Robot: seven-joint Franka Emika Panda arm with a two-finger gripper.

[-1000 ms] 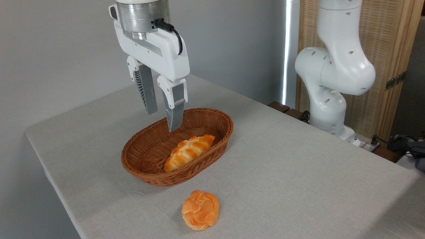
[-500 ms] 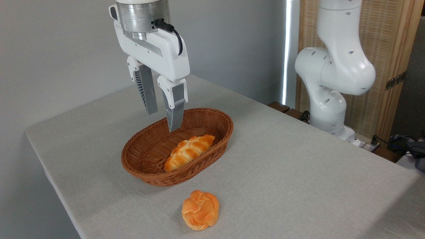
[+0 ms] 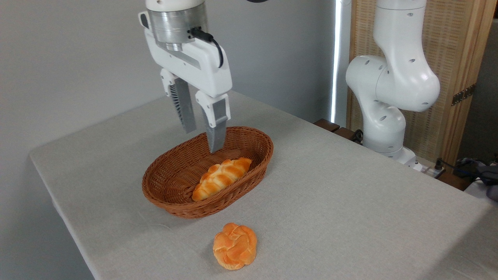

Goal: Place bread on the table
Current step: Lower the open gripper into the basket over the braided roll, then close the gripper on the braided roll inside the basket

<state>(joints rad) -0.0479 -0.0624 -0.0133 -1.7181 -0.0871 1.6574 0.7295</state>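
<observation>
Since the frame half a second back the gripper (image 3: pixel 202 140) has shifted right and slightly toward the far side — its wrist flange still sits about as high in view, fingers above the far half of the wicker basket (image 3: pixel 171 196). The jaws stand apart with nothing between them; fingertips hang clear of the loaf, the nearer one just above the basket's inner back wall. Nothing else has moved.

The bread (image 3: pixel 222 177) lies inside the basket, long axis slanted from lower left to upper right, resting against the right-hand wall, one tapered end near the front rim. Not yet touched.

The table (image 3: pixel 350 202) carries a light grey-beige cloth with rounded corners, a few soft creases in front of the basket. Plain grey wall behind; at right a woven panel in a wooden frame (image 3: pixel 459 58) with a bright vertical strip of light beside it.

A small round knotted bun (image 3: pixel 234 245) sits on the cloth in front of the basket, apart from it. The arm's white base joints (image 3: pixel 389 97) stand at the table's far right edge, with dark cables (image 3: pixel 472 169) low at right. The space directly above the loaf is unobstructed.
</observation>
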